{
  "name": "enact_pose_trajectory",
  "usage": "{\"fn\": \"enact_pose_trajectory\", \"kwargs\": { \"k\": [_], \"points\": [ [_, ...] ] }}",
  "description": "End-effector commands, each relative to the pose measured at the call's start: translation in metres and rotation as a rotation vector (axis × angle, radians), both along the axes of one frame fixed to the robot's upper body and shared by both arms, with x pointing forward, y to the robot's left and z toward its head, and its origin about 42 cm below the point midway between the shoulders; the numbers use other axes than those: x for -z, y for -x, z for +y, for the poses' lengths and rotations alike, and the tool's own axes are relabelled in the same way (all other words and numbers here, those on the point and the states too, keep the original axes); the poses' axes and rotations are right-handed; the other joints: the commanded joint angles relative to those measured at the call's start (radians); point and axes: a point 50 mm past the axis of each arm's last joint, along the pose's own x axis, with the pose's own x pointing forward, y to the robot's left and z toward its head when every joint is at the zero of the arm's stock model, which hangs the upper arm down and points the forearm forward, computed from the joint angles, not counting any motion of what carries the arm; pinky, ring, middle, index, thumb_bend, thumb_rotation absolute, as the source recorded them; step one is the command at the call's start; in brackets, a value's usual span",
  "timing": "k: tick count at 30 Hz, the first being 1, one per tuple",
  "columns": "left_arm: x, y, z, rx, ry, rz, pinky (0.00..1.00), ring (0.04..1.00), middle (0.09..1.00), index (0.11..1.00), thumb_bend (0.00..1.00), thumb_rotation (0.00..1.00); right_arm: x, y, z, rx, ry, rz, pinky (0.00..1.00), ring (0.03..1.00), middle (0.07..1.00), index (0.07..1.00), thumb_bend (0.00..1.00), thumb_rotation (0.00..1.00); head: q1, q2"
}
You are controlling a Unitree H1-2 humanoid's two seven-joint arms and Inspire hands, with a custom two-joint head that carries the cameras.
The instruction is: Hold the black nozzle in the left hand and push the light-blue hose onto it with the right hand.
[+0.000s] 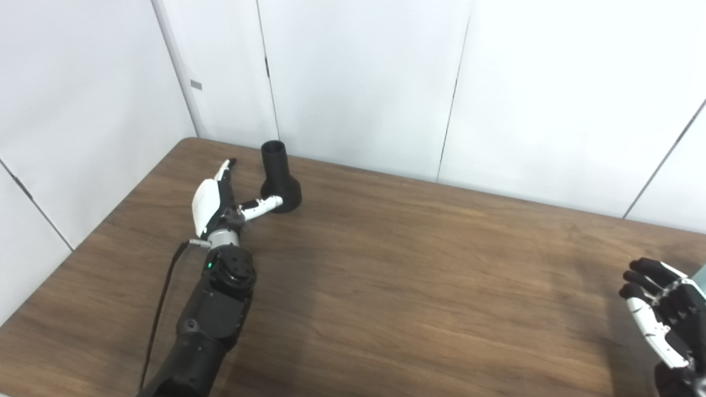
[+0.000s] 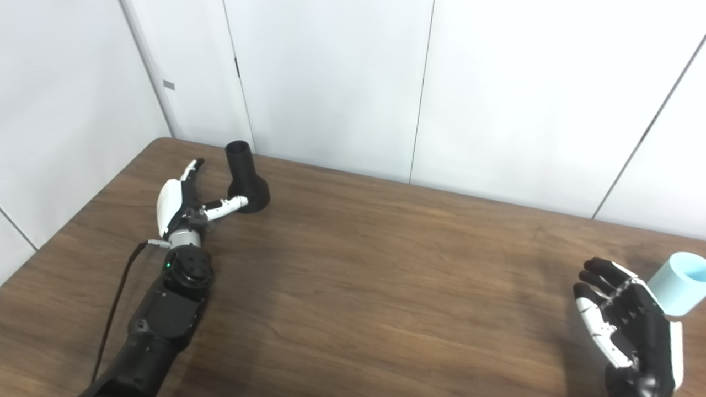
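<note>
Black nozzle stands upright near the far left corner of the wooden table, wide flared base down, narrow open neck up. Left hand is just left of the nozzle, spread open, holding nothing: thumb stretches out to the nozzle's base and looks to touch it, the other fingers point toward the wall, left of the nozzle and apart from it. Left arm runs back from the nozzle toward the near left edge, a black cable alongside it. Light-blue hose is far right of the nozzle, near the right edge, only a short cylinder end showing. Right hand is just beside the hose, on its nozzle side, fingers apart, palm up, gripping nothing; can't tell if it touches the hose. White wall panels behind the nozzle.
</note>
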Motion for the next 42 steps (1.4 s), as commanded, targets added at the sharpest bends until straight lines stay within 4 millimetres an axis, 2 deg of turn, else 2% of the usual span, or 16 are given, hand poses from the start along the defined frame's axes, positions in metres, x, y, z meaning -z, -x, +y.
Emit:
{"fn": "enact_pose_trajectory", "kwargs": {
  "k": [1, 6, 12, 15, 19, 23, 28, 31, 33, 34, 36, 42],
  "points": [
    [0.015, 0.010, 0.002, 0.043, 0.034, 0.153, 1.00, 0.952, 0.947, 0.912, 1.00, 0.28, -0.016, -0.002, 0.003, 0.000, 0.011, -0.056, 0.58, 0.693, 0.698, 0.649, 0.12, 0.14, -0.002, 0.001],
    [0.006, 0.014, 0.005, 0.145, 0.046, 0.233, 1.00, 0.985, 0.955, 0.900, 1.00, 0.31, -0.020, -0.001, 0.006, 0.000, 0.013, -0.056, 0.60, 0.703, 0.706, 0.658, 0.10, 0.02, -0.004, -0.001],
    [0.004, 0.018, 0.007, 0.231, 0.067, 0.289, 1.00, 0.958, 0.926, 0.880, 1.00, 0.33, -0.023, 0.001, 0.008, 0.002, 0.014, -0.046, 0.63, 0.725, 0.724, 0.677, 0.08, 0.00, -0.007, -0.004],
    [0.003, 0.018, 0.008, 0.265, 0.087, 0.294, 0.71, 0.829, 0.864, 0.878, 1.00, 0.33, -0.023, 0.001, 0.008, 0.002, 0.013, -0.043, 0.63, 0.727, 0.728, 0.681, 0.08, 0.00, -0.008, -0.004],
    [0.002, 0.018, 0.007, 0.301, 0.059, 0.302, 0.65, 0.778, 0.820, 0.855, 1.00, 0.33, -0.025, 0.001, 0.009, 0.006, 0.021, -0.044, 0.61, 0.713, 0.715, 0.671, 0.07, 0.00, -0.013, -0.005],
    [0.004, 0.016, 0.006, 0.342, 0.093, 0.275, 0.72, 0.812, 0.853, 0.851, 1.00, 0.30, -0.027, 0.002, 0.010, 0.004, 0.018, -0.041, 0.62, 0.712, 0.715, 0.670, 0.07, 0.00, -0.016, -0.003],
    [0.006, 0.009, 0.005, 0.362, 0.100, 0.282, 0.73, 0.808, 0.856, 0.856, 1.00, 0.24, -0.028, 0.004, 0.012, 0.002, 0.019, -0.042, 0.62, 0.717, 0.718, 0.673, 0.08, 0.00, -0.022, -0.002],
    [0.007, 0.005, 0.001, 0.353, 0.067, 0.316, 0.73, 0.813, 0.856, 0.854, 1.00, 0.25, -0.030, 0.005, 0.013, 0.005, 0.023, -0.040, 0.62, 0.716, 0.717, 0.671, 0.08, 0.00, -0.025, -0.002],
    [0.005, 0.002, -0.004, 0.351, 0.037, 0.342, 0.82, 0.862, 0.870, 0.854, 1.00, 0.25, -0.031, 0.006, 0.013, 0.004, 0.026, -0.041, 0.61, 0.710, 0.712, 0.668, 0.07, 0.00, -0.028, -0.001],
    [0.005, 0.001, -0.006, 0.351, 0.024, 0.350, 0.91, 0.905, 0.883, 0.854, 1.00, 0.25, -0.031, 0.006, 0.014, 0.003, 0.025, -0.041, 0.61, 0.709, 0.712, 0.668, 0.07, 0.00, -0.028, -0.001],
    [0.005, -0.001, -0.009, 0.351, 0.002, 0.364, 0.98, 0.976, 0.912, 0.857, 1.00, 0.25, -0.032, 0.007, 0.015, -0.002, 0.002, -0.040, 0.61, 0.711, 0.714, 0.671, 0.07, 0.00, -0.031, -0.001],
    [0.008, 0.000, -0.008, 0.358, -0.102, 0.382, 1.00, 0.968, 0.905, 0.862, 1.00, 0.24, -0.034, 0.009, 0.018, 0.003, -0.013, -0.032, 0.63, 0.728, 0.731, 0.686, 0.07, 0.00, -0.037, 0.000]
  ]
}}
